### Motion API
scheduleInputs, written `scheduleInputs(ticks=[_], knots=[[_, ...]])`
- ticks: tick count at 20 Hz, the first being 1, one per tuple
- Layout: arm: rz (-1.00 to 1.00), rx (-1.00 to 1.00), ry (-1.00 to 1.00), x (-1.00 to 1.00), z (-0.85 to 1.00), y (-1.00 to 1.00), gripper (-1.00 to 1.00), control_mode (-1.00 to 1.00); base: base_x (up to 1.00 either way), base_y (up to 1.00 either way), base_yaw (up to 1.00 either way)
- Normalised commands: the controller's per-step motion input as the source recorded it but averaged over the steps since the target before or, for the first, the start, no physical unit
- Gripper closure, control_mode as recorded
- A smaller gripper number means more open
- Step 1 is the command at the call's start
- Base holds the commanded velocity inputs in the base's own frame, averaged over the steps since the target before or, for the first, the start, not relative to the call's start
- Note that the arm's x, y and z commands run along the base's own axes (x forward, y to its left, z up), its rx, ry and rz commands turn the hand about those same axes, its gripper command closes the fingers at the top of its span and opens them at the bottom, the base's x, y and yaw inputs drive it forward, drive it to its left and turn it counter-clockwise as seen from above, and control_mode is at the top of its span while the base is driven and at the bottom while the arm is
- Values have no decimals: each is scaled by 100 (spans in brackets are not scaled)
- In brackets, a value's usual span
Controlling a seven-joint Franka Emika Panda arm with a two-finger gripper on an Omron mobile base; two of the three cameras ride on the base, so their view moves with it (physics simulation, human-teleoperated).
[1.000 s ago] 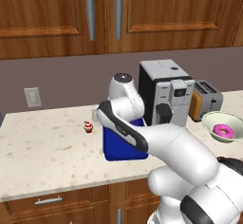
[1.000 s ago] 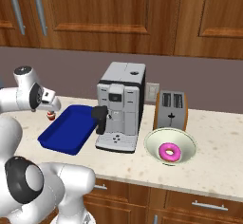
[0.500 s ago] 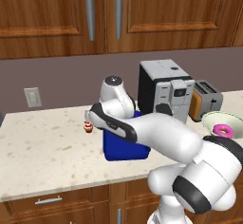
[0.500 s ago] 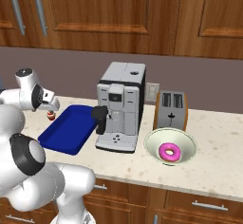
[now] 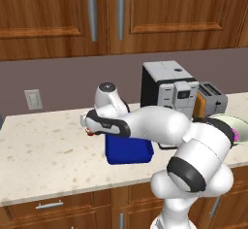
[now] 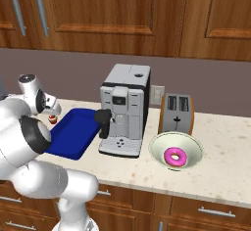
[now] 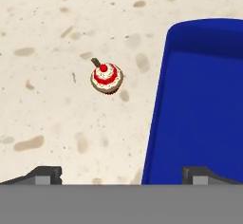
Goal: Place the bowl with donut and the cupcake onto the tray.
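Bowl (image 6: 176, 150) near counter's (image 5: 43, 160) front edge holds pink donut (image 6: 174, 156); blue tray (image 7: 199, 114) bare, cupcake (image 7: 107, 77) just beside it; gripper (image 7: 121, 173) spread wide, holding nothing.

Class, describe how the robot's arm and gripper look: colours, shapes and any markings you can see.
The arm is glossy white with rounded, bulbous segments and dark grey bands at the joints. No cables or markings show. The gripper has two small dark, blocky fingertips.

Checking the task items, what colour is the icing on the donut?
Bright pink on the donut, clearest in the right base view.
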Motion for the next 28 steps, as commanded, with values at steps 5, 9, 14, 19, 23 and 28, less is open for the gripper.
scheduleInputs(ticks=[5, 9, 14, 19, 23, 28], knots=[[0, 0, 0, 33, -26, 20, -100, -100, 0, 0, 0], [0, 0, 0, 36, -24, 17, -100, -100, 0, 0, 0], [0, 0, 0, 37, -22, 13, -100, -100, 0, 0, 0], [0, 0, 0, 39, -20, 10, -100, -100, 0, 0, 0], [0, 0, 0, 38, -24, 13, -100, -100, 0, 0, 0], [0, 0, 0, 30, -29, 15, -100, -100, 0, 0, 0]])
